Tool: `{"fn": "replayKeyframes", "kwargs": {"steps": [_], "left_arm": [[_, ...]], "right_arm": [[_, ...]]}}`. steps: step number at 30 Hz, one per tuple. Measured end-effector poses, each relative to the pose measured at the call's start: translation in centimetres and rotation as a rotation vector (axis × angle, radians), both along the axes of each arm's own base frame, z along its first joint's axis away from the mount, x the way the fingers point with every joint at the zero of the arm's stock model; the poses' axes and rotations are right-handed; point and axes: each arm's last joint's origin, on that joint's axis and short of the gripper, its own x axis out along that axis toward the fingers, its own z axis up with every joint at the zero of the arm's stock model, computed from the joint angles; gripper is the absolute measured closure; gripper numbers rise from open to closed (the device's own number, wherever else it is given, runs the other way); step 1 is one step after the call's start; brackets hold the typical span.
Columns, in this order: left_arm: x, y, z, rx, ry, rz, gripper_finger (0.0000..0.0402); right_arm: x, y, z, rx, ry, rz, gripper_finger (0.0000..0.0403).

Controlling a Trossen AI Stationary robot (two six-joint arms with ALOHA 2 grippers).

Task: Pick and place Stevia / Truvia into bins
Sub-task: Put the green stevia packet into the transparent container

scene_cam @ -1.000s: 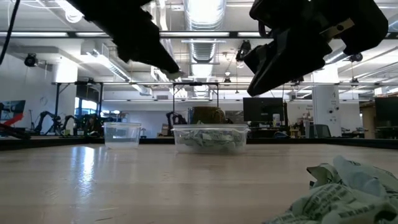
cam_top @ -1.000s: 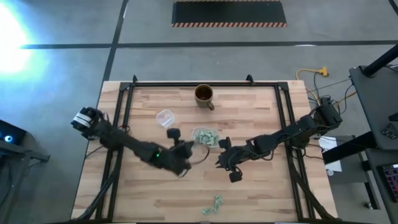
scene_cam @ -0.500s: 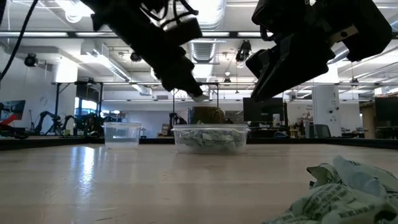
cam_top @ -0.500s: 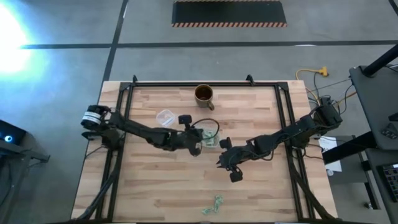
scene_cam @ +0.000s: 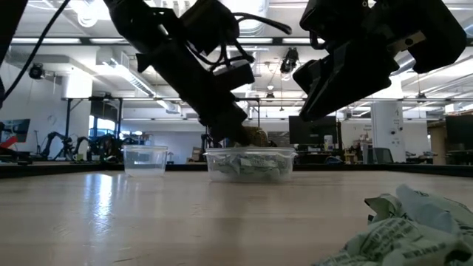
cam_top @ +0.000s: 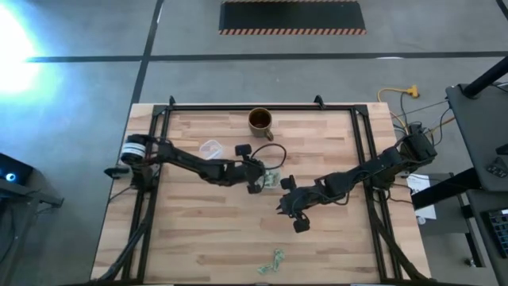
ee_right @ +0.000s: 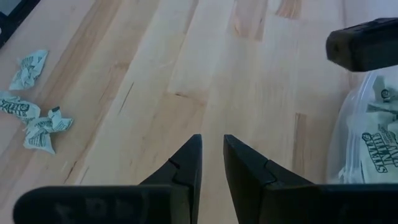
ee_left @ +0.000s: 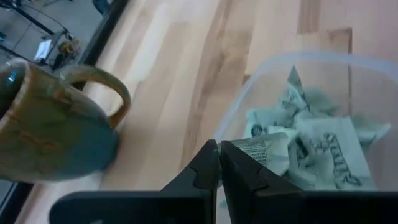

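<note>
The clear bin (cam_top: 272,178) (scene_cam: 251,164) sits mid-table, filled with pale green-and-white Stevia sachets (ee_left: 311,146). My left gripper (cam_top: 256,179) (scene_cam: 225,139) (ee_left: 219,148) is just above the bin's left rim (ee_left: 249,81), shut on a sachet. My right gripper (cam_top: 284,208) (ee_right: 212,152) hovers open above bare wood, right and near of the bin, holding nothing. A small heap of loose sachets (cam_top: 274,260) (ee_right: 31,93) (scene_cam: 399,229) lies by the table's near edge. My left gripper pinches a sachet between its two fingers, coming slanting down from the table's left. Only a thin pale strip (ee_left: 219,186) shows between the fingers, so which part of the sachet they have cannot be told. It is lifted clear, over the bin's contents.
A brown mug (cam_top: 260,121) (ee_left: 50,124) stands near the far edge, behind the bin. A small clear squarish tub (cam_top: 210,149) (scene_cam: 145,159) stands left of the bin. Bare wood lies between the bin and the near sachet heap.
My left gripper has swung from the table's middle toward the far right, reaching the bin's left rim and coming down close over it, fingers staying shut with a pale scrap at their tips. My right arm has kept still.
</note>
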Motion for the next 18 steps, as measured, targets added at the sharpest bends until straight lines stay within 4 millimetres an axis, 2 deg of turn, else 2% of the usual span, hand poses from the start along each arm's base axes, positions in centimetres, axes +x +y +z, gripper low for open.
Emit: {"fn": "replayKeyframes", "kwargs": {"steps": [9, 18], "left_arm": [[0.2, -0.04, 0.04, -0.002, -0.004, -0.004, 0.0391], [0.12, -0.1, 0.31, -0.005, -0.009, -0.008, 0.0277]], "right_arm": [[-0.11, -0.05, -0.19, 0.001, 0.007, -0.004, 0.0346], [-0.13, -0.06, -0.22, 0.004, 0.008, -0.007, 0.0346]]}}
